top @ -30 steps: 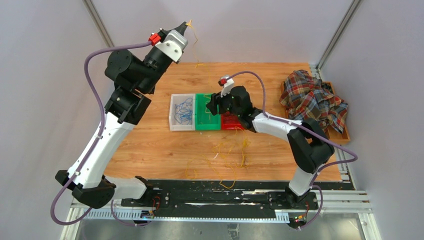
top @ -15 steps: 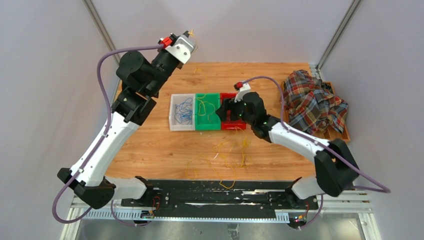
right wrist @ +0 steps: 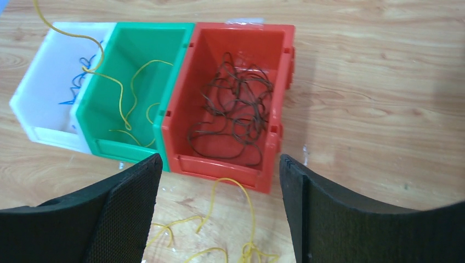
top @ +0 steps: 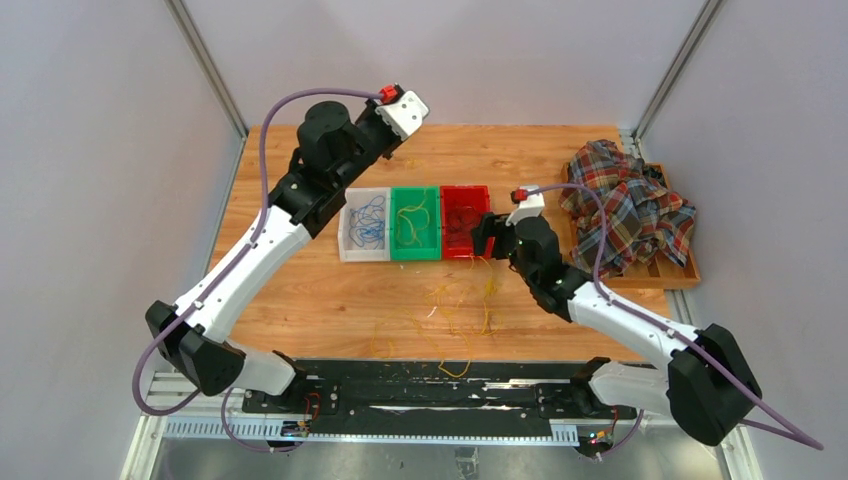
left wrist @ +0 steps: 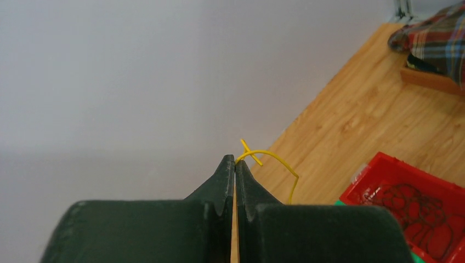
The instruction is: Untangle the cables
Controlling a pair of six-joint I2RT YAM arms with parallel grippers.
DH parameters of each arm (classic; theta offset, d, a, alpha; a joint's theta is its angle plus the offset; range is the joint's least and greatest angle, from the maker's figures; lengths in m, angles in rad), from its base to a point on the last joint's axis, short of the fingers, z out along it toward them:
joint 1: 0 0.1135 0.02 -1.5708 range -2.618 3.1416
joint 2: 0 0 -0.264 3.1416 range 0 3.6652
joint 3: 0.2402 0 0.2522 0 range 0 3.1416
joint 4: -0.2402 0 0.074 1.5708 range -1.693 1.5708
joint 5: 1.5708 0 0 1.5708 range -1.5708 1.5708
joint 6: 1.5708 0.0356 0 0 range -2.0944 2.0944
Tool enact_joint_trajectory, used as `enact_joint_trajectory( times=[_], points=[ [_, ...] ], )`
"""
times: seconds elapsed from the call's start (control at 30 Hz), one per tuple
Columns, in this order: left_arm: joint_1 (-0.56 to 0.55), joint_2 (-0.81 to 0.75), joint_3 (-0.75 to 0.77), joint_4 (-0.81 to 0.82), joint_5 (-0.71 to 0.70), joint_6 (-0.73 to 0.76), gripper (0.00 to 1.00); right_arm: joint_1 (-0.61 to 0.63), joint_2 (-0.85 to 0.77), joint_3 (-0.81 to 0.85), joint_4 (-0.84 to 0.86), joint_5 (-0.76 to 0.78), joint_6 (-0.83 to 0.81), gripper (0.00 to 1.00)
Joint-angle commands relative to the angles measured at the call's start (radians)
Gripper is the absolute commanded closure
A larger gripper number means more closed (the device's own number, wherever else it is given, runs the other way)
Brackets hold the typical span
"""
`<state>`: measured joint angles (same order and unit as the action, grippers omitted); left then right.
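Left wrist: L gripper (left wrist: 234, 163) clamped on yellow cable (left wrist: 274, 158). Right wrist: R gripper (right wrist: 219, 160) jaws apart, near red bin (right wrist: 241, 28) w/ dark cables (right wrist: 236, 109).

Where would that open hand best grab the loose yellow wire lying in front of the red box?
Probably the single curved strand of the yellow wire nearest the red box, clear of the knotted clump. It arches up off the table, so the right hand should come from above, straddling it.

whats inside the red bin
Only a loose tangle of dark brown cables lies on the floor of the red bin; no yellow or blue ones show in it. Its near wall hides a thin strip of floor just behind it.
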<state>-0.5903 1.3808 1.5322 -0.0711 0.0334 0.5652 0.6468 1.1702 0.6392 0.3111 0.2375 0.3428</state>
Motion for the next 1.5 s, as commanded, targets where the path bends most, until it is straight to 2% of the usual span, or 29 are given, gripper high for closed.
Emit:
enact_joint_trajectory(
  times=[0.0, 0.17, 0.37, 0.5, 0.63, 0.8, 0.87, 1.0, 1.27, 1.37, 1.43, 1.47],
  points=[
    [0.006, 0.017, -0.050, -0.007, 0.024, 0.026, 1.00, -0.033, -0.055, -0.061, 0.067, 0.080, 0.028, 0.22],
    [0.006, 0.044, -0.110, -0.057, 0.079, 0.068, 1.00, -0.044, -0.102, -0.134, 0.110, 0.087, 0.053, 0.22],
    [0.001, 0.120, -0.110, -0.230, 0.172, 0.144, 1.00, -0.052, -0.169, -0.194, 0.109, 0.104, 0.081, 0.22],
    [-0.017, 0.192, -0.113, -0.297, 0.105, 0.185, 0.99, -0.058, -0.229, -0.222, 0.098, 0.118, 0.089, 0.22],
    [-0.002, 0.252, -0.091, -0.320, -0.048, 0.191, 0.99, -0.066, -0.269, -0.225, 0.075, 0.118, 0.077, 0.22],
    [0.054, 0.235, -0.152, -0.319, -0.049, 0.275, 1.00, -0.077, -0.257, -0.210, 0.069, 0.094, 0.070, 0.21],
    [0.054, 0.228, -0.189, -0.315, -0.008, 0.299, 1.00, -0.080, -0.241, -0.203, 0.069, 0.084, 0.071, 0.22],
    [0.023, 0.268, -0.190, -0.336, 0.080, 0.265, 1.00, -0.081, -0.250, -0.197, 0.041, 0.084, 0.080, 0.22],
    [-0.010, 0.430, -0.131, -0.356, 0.102, 0.219, 0.98, -0.081, -0.327, -0.194, -0.043, 0.103, 0.059, 0.22],
    [-0.007, 0.479, -0.085, -0.407, 0.088, 0.242, 0.70, -0.081, -0.342, -0.184, -0.068, 0.095, 0.053, 0.21],
    [0.006, 0.492, -0.046, -0.450, 0.098, 0.245, 0.43, -0.082, -0.343, -0.171, -0.088, 0.086, 0.049, 0.21],
    [0.016, 0.489, -0.028, -0.468, 0.113, 0.245, 0.33, -0.081, -0.343, -0.167, -0.091, 0.080, 0.045, 0.21]
  ],
)
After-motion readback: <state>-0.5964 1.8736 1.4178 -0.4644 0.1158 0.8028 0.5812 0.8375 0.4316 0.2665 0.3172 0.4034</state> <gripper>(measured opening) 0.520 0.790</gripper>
